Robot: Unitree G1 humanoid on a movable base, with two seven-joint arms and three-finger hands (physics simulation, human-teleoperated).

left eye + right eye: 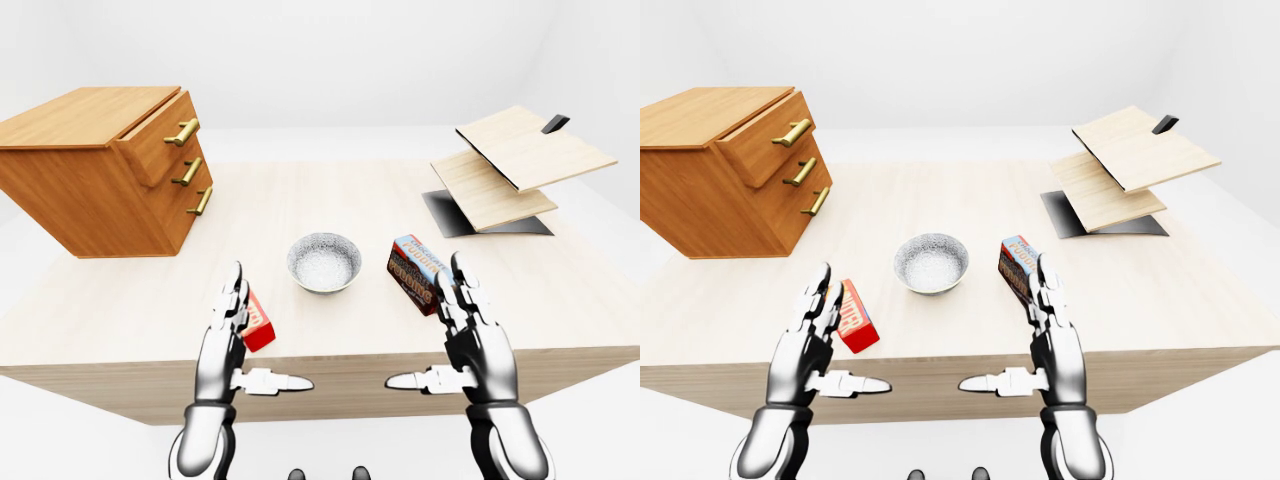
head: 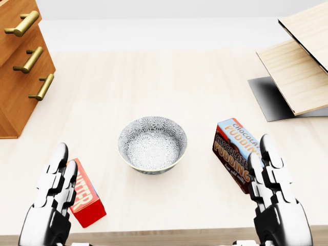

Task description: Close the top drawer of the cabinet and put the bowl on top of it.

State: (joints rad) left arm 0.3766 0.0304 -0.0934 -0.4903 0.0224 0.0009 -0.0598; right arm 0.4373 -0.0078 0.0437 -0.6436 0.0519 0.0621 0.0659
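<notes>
We see the bowl (image 2: 152,144) on the table (image 1: 330,190) between our two hands. Our left hand (image 1: 232,340) and right hand (image 1: 468,335) are spread wide, holding nothing. The top drawer (image 1: 162,132) sticks out.

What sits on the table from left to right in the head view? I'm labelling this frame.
Cabinet → red butter box → bowl → chocolate pudding box → tilted wooden shelf rack.

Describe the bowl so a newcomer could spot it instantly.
On the light wooden table, look near its lower-middle edge, between two small boxes. The bowl sits between the red box and the chocolate pudding box: round, grey-white patterned, open and empty.
</notes>
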